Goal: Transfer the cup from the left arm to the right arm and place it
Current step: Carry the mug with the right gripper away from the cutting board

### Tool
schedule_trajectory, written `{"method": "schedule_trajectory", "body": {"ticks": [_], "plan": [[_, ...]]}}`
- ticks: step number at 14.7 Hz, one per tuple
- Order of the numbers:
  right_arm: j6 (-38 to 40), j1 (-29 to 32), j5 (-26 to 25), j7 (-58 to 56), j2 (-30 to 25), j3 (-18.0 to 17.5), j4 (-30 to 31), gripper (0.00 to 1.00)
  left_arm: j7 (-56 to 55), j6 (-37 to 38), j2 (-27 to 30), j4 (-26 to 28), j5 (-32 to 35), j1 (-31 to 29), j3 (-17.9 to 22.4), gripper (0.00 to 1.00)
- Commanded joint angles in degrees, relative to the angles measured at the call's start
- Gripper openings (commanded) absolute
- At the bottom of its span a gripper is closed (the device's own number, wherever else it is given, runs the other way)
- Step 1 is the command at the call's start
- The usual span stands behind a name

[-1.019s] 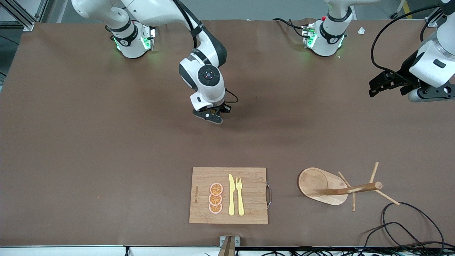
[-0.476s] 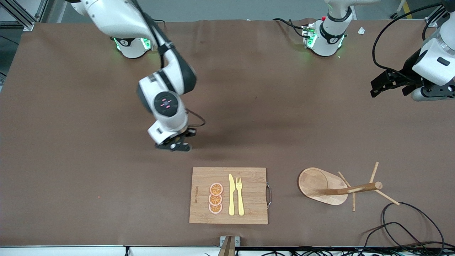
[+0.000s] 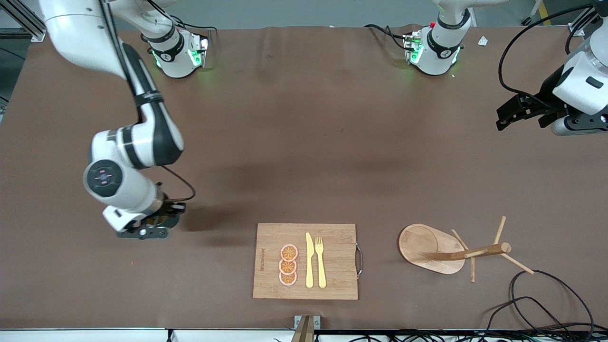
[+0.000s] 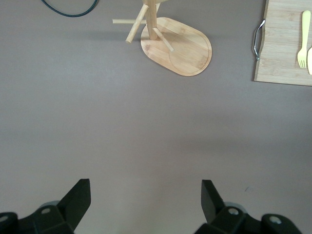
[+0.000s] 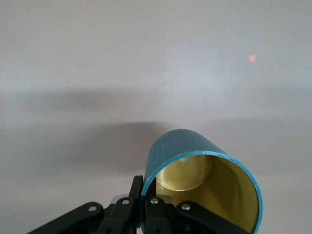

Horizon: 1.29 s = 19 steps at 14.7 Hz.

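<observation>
My right gripper [image 3: 156,227] is shut on the rim of the cup, low over the bare table toward the right arm's end, beside the cutting board [image 3: 332,232]. In the right wrist view the cup [image 5: 204,180] is teal outside and tan-yellow inside, with one fingertip [image 5: 137,187] outside the wall and the other inside. In the front view the cup is almost hidden under the hand. My left gripper [image 3: 504,118] is open and empty, held up over the left arm's end of the table; its fingertips [image 4: 78,195] frame bare table in the left wrist view.
The cutting board carries three orange slices [image 3: 288,265], a yellow knife [image 3: 309,261] and a fork [image 3: 320,261]. A wooden mug tree [image 3: 446,249] lies beside it toward the left arm's end; it also shows in the left wrist view [image 4: 170,41]. Black cables [image 3: 546,304] lie near the front corner.
My right arm has swung from over the table's middle toward its own end and nearer the front camera, rising with the cup. The left arm has barely moved.
</observation>
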<state>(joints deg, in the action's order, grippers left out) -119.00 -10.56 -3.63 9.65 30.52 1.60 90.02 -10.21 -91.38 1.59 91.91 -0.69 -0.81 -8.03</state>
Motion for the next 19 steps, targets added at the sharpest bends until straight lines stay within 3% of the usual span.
{"method": "schedule_trajectory", "body": {"ticks": [1, 5, 11, 12, 13, 15, 16, 19], "plan": [[-3.06, 4.66, -0.50, -5.85, -0.55, -1.60, 3.22, 0.02, -0.24, 0.07, -0.28, -0.76, -0.63, -0.42, -0.06, 1.00], [-12.74, 9.15, -0.24, -11.22, -0.73, -1.95, 11.66, 0.02, -0.16, 0.24, -0.28, -0.68, -0.98, -1.83, 0.12, 1.00], [-18.63, 12.59, -0.24, -12.46, -0.37, -3.62, 16.42, 0.06, -0.34, 0.15, -0.71, -0.68, -0.98, -1.83, 0.20, 1.00], [-18.55, 12.59, -0.24, -12.28, -0.29, -3.71, 16.33, 0.13, -0.42, 0.15, -0.80, -0.68, -0.98, -1.83, 0.20, 1.00], [-18.37, 12.50, -0.15, -12.20, -0.37, -3.71, 15.98, 0.28, -0.34, 0.15, -0.80, -0.68, -0.98, -1.83, 0.20, 1.00], [-18.20, 12.41, -0.15, -12.19, -0.64, -3.62, 15.37, 0.79, -0.42, 0.42, -0.72, -0.50, -0.98, -1.83, 0.12, 1.00], [-17.85, 12.41, -0.15, -12.37, -0.90, -3.71, 14.49, 1.00, -0.42, 0.59, -0.63, -0.50, -0.98, -1.83, 0.12, 1.00], [-12.50, 12.50, -0.24, -12.28, -1.52, -3.62, 9.23, 1.00, -0.34, 1.03, -0.28, -0.50, -1.07, -2.62, 0.12, 1.00]]}}
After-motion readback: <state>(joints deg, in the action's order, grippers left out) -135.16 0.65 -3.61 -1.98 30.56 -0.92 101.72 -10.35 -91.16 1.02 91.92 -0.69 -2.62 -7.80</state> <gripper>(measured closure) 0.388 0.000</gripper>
